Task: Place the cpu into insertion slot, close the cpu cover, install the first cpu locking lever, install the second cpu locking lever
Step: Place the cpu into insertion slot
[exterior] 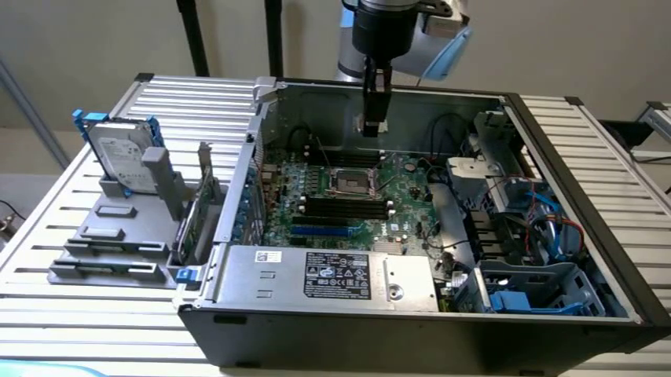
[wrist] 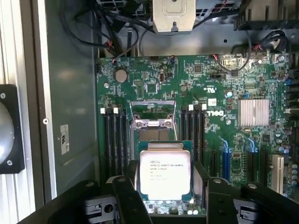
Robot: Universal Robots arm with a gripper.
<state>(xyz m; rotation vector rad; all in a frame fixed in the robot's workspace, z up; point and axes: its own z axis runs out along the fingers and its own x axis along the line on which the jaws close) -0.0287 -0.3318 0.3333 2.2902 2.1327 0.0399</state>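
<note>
Hand (exterior: 372,124) grips the cpu (wrist: 164,175) over the motherboard (wrist: 187,88); case (exterior: 419,338) lies on slatted table (exterior: 188,102) by pale wall (exterior: 94,39).

exterior: high oblique, far | wrist: downward, close | shared: motherboard (exterior: 407,192) (wrist: 187,88)

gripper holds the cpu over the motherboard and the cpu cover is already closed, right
No, the cpu cover is open: the wrist view shows it raised off the insertion slot. The gripper does hold the cpu over the motherboard.
</note>
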